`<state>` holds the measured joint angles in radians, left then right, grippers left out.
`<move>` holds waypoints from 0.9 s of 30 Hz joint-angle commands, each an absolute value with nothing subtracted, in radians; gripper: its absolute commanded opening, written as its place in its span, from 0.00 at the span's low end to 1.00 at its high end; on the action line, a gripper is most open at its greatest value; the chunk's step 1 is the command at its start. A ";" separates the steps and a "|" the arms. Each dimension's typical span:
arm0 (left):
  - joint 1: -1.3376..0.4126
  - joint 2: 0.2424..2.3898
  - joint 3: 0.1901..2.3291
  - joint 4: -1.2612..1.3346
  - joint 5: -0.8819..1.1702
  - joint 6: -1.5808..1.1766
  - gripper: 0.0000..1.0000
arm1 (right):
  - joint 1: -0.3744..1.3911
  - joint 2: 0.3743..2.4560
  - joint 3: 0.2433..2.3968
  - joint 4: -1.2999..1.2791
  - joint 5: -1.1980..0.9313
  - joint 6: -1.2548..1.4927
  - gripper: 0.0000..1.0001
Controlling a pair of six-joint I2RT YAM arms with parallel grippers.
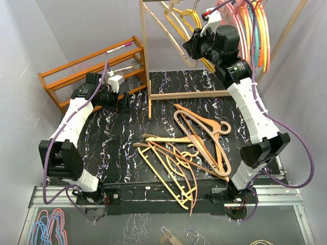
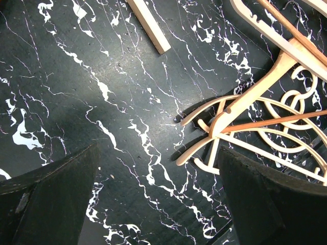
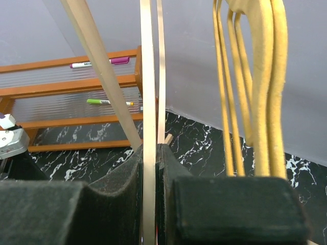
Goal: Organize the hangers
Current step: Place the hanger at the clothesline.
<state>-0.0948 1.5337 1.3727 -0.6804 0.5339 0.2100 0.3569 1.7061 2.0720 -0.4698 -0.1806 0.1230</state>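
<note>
A pile of tan wooden hangers (image 1: pixel 189 148) lies tangled on the black marbled table (image 1: pixel 117 153). In the left wrist view the pile's near end (image 2: pixel 255 97) sits up and to the right. My left gripper (image 1: pixel 121 102) (image 2: pixel 158 204) hovers open over bare table left of the pile, with nothing between its fingers. My right gripper (image 1: pixel 192 48) (image 3: pixel 152 153) is raised at the rail, shut on the pale bar of a tan wooden hanger (image 3: pixel 148 92). Yellow hangers (image 3: pixel 265 76) (image 1: pixel 196 20) hang just right of it. Pink, orange and teal hangers (image 1: pixel 250 30) hang further right.
The tall pale wooden frame (image 1: pixel 144 56) stands at the back centre, its foot (image 2: pixel 150 25) on the table. An orange-brown slatted shelf rack (image 1: pixel 92 71) (image 3: pixel 66 87) with markers stands at the back left. More hangers (image 1: pixel 48 224) lie below the table's front edge.
</note>
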 commanded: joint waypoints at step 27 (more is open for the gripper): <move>-0.097 1.510 1.374 -0.701 0.536 0.224 0.97 | 0.346 1.831 2.391 -0.718 -0.213 0.231 0.08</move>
